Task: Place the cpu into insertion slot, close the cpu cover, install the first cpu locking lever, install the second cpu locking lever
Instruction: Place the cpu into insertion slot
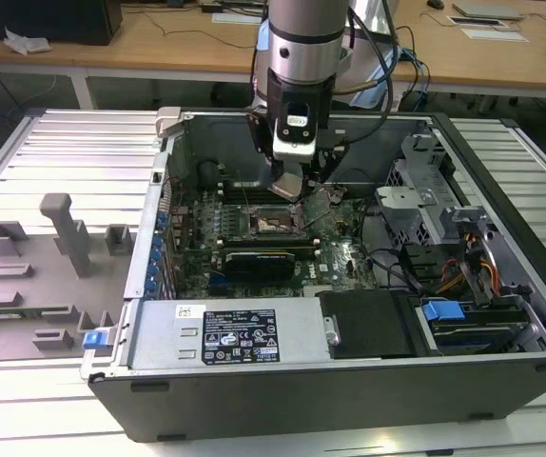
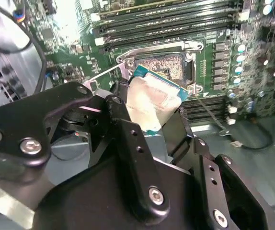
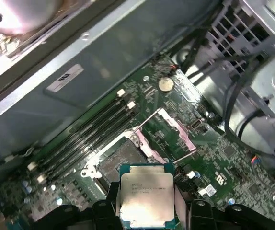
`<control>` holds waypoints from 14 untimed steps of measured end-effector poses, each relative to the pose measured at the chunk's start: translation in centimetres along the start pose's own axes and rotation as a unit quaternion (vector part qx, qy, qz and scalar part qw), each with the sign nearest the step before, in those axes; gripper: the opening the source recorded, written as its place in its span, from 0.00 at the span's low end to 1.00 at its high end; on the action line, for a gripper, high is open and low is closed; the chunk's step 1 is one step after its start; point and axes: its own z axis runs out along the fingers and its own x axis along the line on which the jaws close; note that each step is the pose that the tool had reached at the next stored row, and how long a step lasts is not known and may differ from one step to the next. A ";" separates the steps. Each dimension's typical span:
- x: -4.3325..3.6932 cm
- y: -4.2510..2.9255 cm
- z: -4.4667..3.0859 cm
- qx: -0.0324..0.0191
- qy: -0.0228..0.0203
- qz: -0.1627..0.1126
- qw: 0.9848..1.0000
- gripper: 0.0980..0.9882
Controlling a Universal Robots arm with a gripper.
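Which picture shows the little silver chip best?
The first wrist view: the cpu faces the camera, its square top plain to see, held in the claw. The second wrist view shows it tilted, partly hidden by the claw. The exterior view shows it small, under the arm.

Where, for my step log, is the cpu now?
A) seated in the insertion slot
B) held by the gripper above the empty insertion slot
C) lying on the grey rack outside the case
B: in the first wrist view the gripper clamps the cpu above the insertion slot, whose contacts lie bare.
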 end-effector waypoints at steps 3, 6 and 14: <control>-0.01 -0.04 0.41 -0.001 -0.004 0.043 0.999 0.50; -0.02 -0.08 0.83 -0.001 -0.008 0.088 0.996 0.50; -0.03 -0.15 1.65 -0.003 -0.016 0.174 0.985 0.50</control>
